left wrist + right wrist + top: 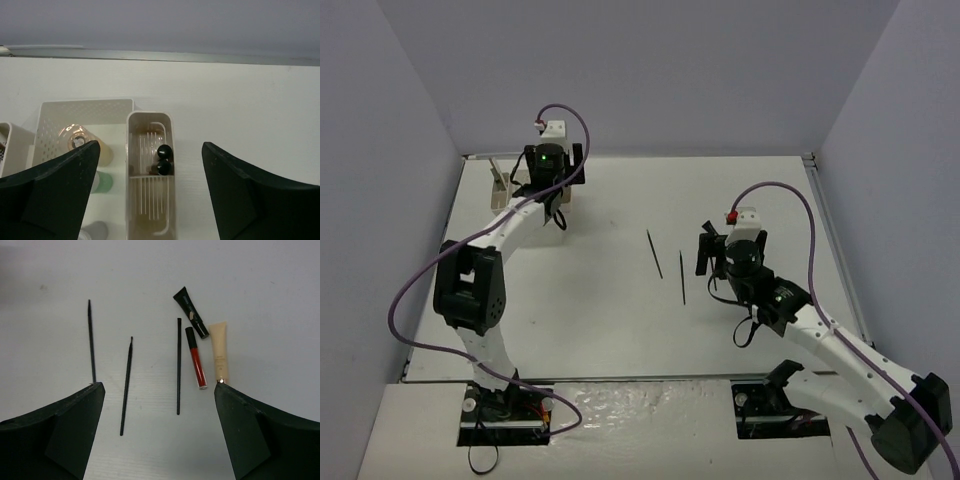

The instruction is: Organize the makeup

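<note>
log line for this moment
left gripper open over white compartmented box | right gripper open over red gloss tube, tan tube, thin black pencils | nothing held

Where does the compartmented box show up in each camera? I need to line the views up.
Top external: compartmented box at the far-left corner of the table, partly covered.
Left wrist: lower left, running off the bottom edge.
Right wrist: not in it.
Shared landmark: the strip along the table's far edge, seen in top external and left wrist only.
</note>
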Tool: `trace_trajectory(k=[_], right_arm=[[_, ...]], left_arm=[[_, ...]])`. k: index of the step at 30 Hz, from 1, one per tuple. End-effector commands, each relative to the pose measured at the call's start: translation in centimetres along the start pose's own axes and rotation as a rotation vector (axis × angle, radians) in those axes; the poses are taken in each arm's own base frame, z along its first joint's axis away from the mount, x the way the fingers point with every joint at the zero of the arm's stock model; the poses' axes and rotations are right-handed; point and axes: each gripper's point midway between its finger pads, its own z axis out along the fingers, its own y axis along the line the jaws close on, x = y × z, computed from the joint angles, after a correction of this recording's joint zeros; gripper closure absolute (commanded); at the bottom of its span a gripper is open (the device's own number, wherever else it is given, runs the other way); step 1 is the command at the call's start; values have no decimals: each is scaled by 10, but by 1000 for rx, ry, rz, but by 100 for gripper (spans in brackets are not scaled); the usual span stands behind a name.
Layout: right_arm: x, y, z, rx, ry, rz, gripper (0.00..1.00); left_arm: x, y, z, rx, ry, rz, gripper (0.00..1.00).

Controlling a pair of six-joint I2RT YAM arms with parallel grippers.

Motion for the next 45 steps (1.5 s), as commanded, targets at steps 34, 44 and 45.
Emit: trace_trajectory(k=[34,44,45], right_arm=[[103,-69,116,143,526,31,73],[110,-70,113,142,555,26,91],[107,-70,112,143,546,24,96]], left_arm=[[64,16,-255,282,243,-122,3],[65,11,-255,309,254,-138,3],[65,9,-255,313,257,-147,3]])
